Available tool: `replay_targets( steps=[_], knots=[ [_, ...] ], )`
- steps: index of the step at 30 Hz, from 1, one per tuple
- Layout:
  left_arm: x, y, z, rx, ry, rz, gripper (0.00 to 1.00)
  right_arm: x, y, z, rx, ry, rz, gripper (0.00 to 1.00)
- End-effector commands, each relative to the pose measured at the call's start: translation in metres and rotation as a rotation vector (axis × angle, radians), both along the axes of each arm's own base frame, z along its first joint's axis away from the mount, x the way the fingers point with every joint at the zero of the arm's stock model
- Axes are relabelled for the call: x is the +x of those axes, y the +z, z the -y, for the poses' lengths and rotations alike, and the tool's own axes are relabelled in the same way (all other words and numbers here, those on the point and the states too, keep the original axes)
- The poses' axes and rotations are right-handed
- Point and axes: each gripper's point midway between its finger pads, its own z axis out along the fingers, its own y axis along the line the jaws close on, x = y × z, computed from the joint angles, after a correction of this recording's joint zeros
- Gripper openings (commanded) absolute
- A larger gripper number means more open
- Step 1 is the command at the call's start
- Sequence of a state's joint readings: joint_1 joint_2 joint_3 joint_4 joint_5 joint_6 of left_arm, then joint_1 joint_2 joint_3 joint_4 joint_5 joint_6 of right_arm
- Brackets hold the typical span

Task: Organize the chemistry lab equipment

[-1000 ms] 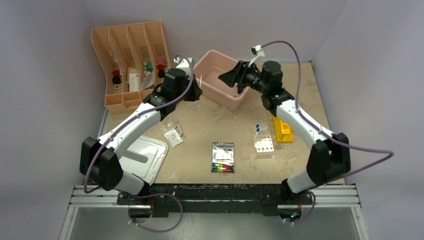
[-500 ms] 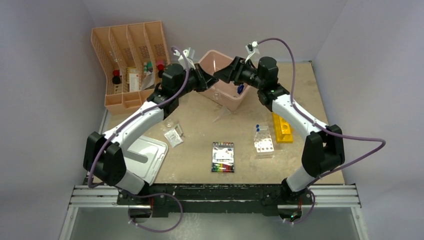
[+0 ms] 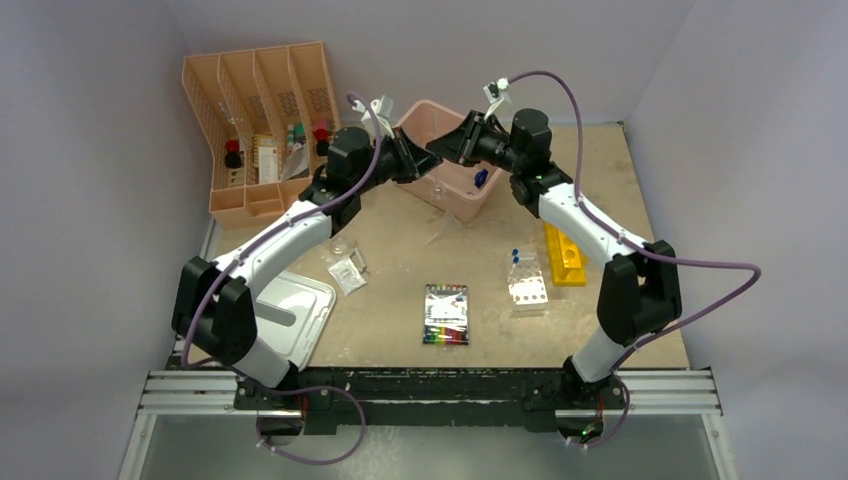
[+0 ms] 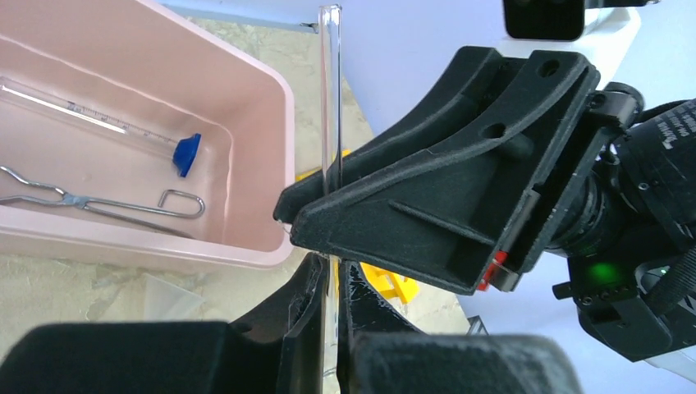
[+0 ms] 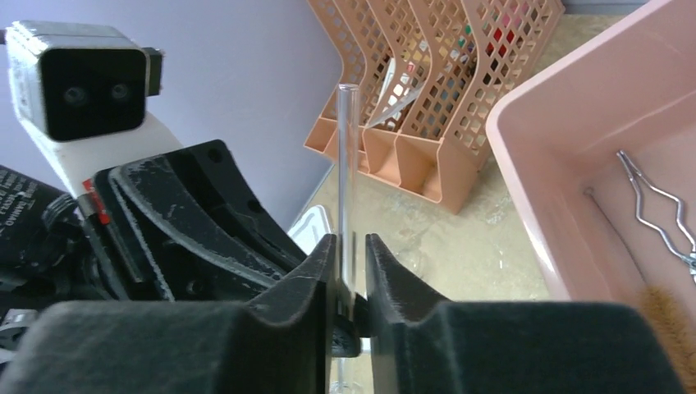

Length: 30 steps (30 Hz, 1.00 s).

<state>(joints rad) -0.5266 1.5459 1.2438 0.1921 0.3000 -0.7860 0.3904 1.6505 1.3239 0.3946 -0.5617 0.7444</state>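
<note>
Just off the pink bin's (image 3: 455,203) left rim, raised above the worktop, the left tool (image 4: 330,275) and right tool (image 5: 350,246) meet tip to tip. The left looks clenched and the right is still closing on the same thin glass rod (image 5: 347,148), which stands upright between them. The left one pinches it lower down and the right one is just above, and their fingers almost touch. This reads as a handover, with the rod probably bound for the bin or a slot elsewhere.

Inside the bin lie metal tongs (image 4: 90,201), a blue-capped tube (image 4: 107,123) and, at its near corner, a brown bristle brush (image 5: 669,316).

The main risk is the coming double grip on something this brittle. If either arm moves or twists while the other holds firm, the rod bends across the short span between the grips and could snap. If one tool lets go before the other's pinch is secure, the smooth glass may slide down and strike the bin's rim. The fingers are also close enough to knock together as they part
</note>
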Motion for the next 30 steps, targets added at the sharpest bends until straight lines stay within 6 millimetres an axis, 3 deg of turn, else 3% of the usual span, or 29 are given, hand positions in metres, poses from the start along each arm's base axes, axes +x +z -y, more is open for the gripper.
replay_targets(
  steps=[1, 3, 5, 6, 11, 16, 19, 23, 30],
  knots=[
    [-0.002, 0.026, 0.008, -0.058, -0.040, 0.060, 0.01, -0.002, 0.031, -0.005, -0.006, 0.038, 0.129, 0.15],
    [-0.001, 0.026, 0.006, -0.058, -0.030, 0.057, 0.22, 0.001, 0.032, -0.003, -0.035, 0.033, 0.153, 0.08],
    [0.000, 0.022, 0.003, -0.041, -0.013, 0.050, 0.54, 0.005, 0.033, -0.001, -0.082, 0.020, 0.187, 0.04],
    [0.000, 0.020, 0.002, -0.022, -0.009, 0.048, 0.60, 0.008, 0.033, 0.002, -0.109, 0.009, 0.210, 0.04],
    [-0.001, 0.010, -0.011, 0.068, 0.027, 0.036, 0.69, 0.032, 0.037, 0.017, -0.273, -0.060, 0.330, 0.02],
    [-0.004, 0.005, -0.038, 0.151, 0.113, 0.040, 0.70, 0.064, 0.012, 0.028, -0.443, -0.081, 0.391, 0.01],
    [-0.012, -0.015, -0.053, 0.226, 0.152, -0.007, 0.70, 0.082, -0.020, 0.029, -0.511, -0.039, 0.378, 0.01],
    [-0.019, -0.034, -0.071, 0.309, 0.199, -0.045, 0.70, 0.091, -0.063, 0.021, -0.549, 0.069, 0.329, 0.02],
    [-0.022, -0.047, -0.085, 0.363, 0.245, -0.065, 0.70, 0.105, -0.129, 0.005, -0.571, 0.193, 0.239, 0.06]
  ],
)
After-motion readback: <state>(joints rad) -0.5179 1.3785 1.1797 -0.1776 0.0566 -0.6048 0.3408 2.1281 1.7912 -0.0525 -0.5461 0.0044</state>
